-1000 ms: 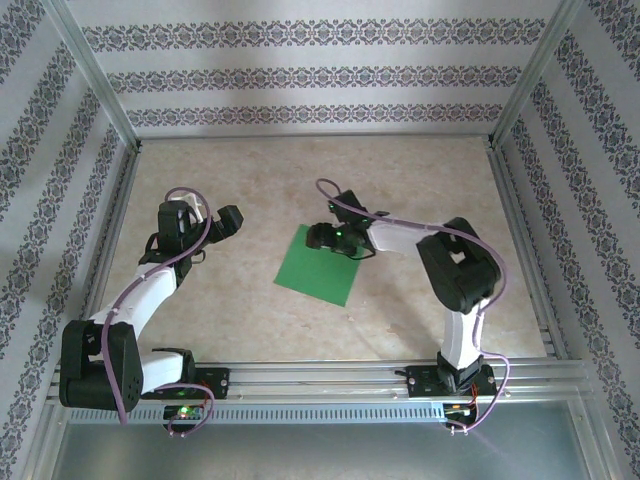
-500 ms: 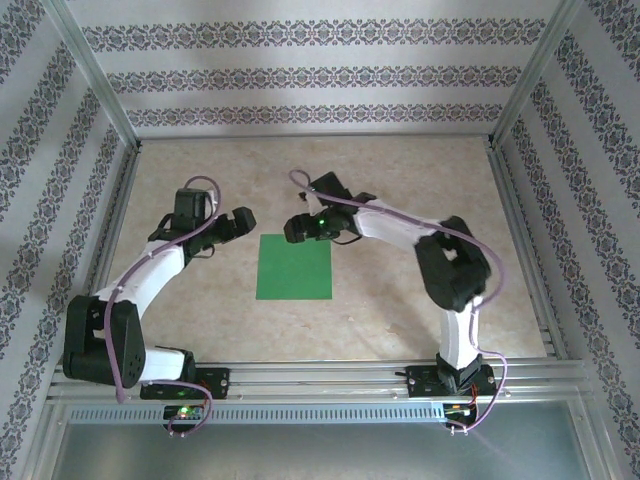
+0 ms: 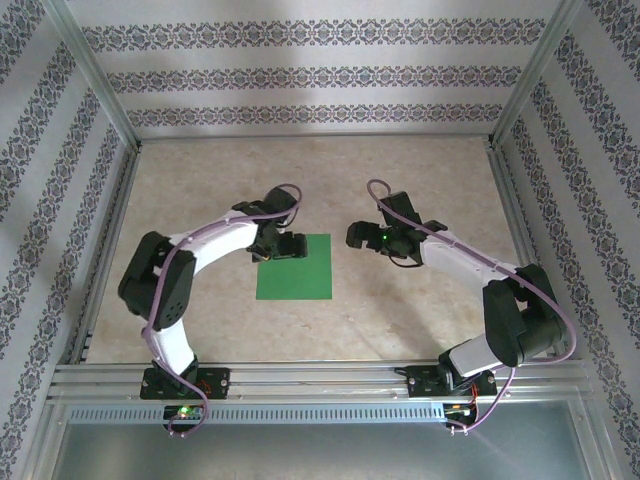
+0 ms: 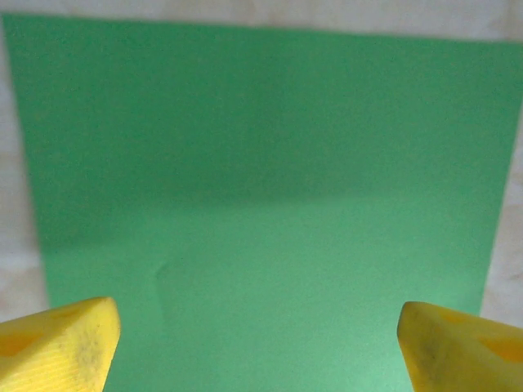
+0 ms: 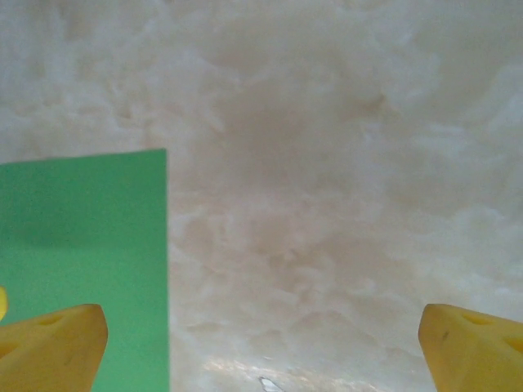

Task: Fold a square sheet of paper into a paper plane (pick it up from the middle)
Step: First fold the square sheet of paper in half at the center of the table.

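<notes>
Square sheet of paper point(image 3: 294, 268) flat beneath spread left fingers point(image 4: 57, 347); right fingers point(image 5: 49, 347) spread beside it

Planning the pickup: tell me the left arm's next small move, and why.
Probably slide the left gripper toward the middle of the sheet before lowering. It hangs open over the sheet's far left corner, and the sheet lies flat and unfolded.

Flat green square sheet of paper point(image 3: 300, 275)
</notes>
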`<state>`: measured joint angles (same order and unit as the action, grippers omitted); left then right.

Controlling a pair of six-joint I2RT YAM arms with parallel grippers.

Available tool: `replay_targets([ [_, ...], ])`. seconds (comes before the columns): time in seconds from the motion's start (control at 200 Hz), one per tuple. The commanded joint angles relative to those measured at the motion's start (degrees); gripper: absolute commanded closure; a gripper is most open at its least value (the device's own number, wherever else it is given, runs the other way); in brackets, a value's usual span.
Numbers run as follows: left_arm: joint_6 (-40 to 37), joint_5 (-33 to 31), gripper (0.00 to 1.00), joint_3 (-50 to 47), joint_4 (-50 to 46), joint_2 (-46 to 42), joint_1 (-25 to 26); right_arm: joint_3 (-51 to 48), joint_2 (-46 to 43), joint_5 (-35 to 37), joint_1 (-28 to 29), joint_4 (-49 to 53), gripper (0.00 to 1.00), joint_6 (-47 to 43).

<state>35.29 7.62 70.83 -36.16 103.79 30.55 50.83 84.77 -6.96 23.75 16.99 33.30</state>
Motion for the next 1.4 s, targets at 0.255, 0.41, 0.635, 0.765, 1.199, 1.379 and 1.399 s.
replay_targets([
  [0.255,2.85,-4.09,0.21,10.84,-9.95,10.91,4.37,-1.94,-0.53,-0.51,-2.71,-2.06,0.02,-0.16],
  [0.41,2.86,-5.47,0.24,11.88,-11.79,13.00,4.35,-2.05,-0.11,-1.54,-3.27,-2.36,0.02,-0.25],
  [0.635,3.50,-5.96,0.29,9.73,-11.15,15.18,4.35,-1.53,1.09,-2.69,-3.40,-2.84,0.02,0.25],
  [0.765,3.95,-5.85,0.32,8.31,-10.26,16.00,4.35,-1.27,1.53,-3.01,-3.44,-2.85,0.02,0.61],
  [1.199,3.16,-6.21,0.52,8.24,-9.38,13.55,4.22,-0.75,1.63,-3.15,-3.42,-3.11,0.02,1.76],
  [1.379,1.15,2.40,0.64,5.92,-2.30,3.89,3.45,-0.81,0.56,-3.01,-3.69,-3.72,0.02,2.33],
  [1.399,0.88,4.36,0.65,5.44,-0.85,2.56,3.26,-0.94,0.49,-3.24,-3.81,-3.99,0.02,2.43],
])
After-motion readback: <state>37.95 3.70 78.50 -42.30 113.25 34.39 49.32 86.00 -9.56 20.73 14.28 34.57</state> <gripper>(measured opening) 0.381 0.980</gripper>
